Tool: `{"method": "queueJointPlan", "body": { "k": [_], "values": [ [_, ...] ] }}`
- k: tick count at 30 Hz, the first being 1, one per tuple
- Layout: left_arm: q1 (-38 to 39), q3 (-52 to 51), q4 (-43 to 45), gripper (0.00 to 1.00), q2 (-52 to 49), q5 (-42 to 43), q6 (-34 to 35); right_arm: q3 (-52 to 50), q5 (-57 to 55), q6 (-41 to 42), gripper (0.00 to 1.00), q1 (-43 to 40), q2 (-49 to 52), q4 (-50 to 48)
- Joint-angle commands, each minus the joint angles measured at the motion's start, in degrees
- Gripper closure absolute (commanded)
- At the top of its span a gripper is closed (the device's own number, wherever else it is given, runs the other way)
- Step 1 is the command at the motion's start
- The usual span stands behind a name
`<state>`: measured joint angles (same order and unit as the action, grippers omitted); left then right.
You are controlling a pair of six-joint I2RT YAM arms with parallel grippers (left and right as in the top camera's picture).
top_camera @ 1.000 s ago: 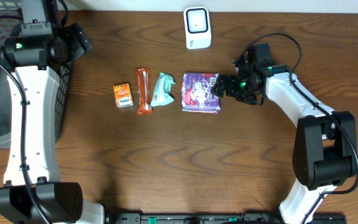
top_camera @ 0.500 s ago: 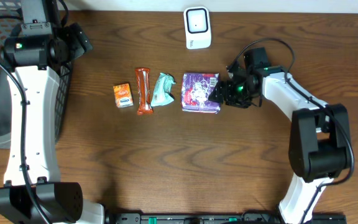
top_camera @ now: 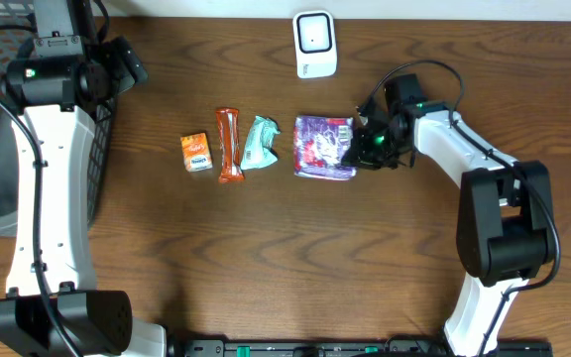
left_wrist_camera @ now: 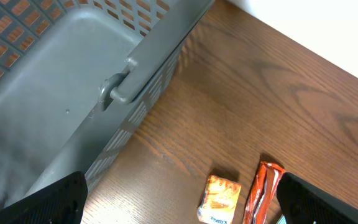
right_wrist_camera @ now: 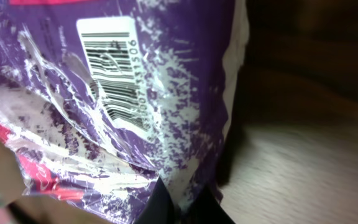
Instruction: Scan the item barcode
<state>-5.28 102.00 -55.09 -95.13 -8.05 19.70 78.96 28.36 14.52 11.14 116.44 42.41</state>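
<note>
Overhead, I see the purple packet [top_camera: 323,147] mid-tabletop. A teal pouch [top_camera: 259,142], an orange bar [top_camera: 229,145] and a small carton [top_camera: 196,153] line up toward the left edge. The white scanner [top_camera: 315,44] stands at the far edge. My right pincer [top_camera: 357,144] reaches in low, clamped on the packet's right side. The left pincer [top_camera: 127,61] hangs spread wide.

Left wrist: the basket [left_wrist_camera: 73,93] is beside the carton and bar.

Right wrist: crumpled film and the barcode [right_wrist_camera: 114,81] face the camera.

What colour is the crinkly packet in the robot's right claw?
The crinkly plastic packet is purple, speckled white, with some pink; clearest in the right wrist view.
</note>
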Motion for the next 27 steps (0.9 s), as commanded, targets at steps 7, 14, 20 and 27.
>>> {"method": "queueJointPlan", "body": {
  "k": [7,14,20,27],
  "values": [
    [-0.8,0.3,-0.1,0.02,0.7,-1.2,0.6,12.2,-40.8,1.9,0.99,1.7,-4.1,12.6],
    [-0.8,0.3,-0.1,0.02,0.7,-1.2,0.6,12.0,-59.1,2.8,0.99,5.1,-3.9,14.0],
    [-0.8,0.3,-0.1,0.02,0.7,-1.2,0.6,12.0,-53.6,2.8,0.84,5.9,-3.9,13.5],
    [-0.8,0.3,-0.1,0.02,0.7,-1.2,0.6,12.0,-38.4,-2.1,0.43,1.7,-3.9,12.2]
  ]
}}
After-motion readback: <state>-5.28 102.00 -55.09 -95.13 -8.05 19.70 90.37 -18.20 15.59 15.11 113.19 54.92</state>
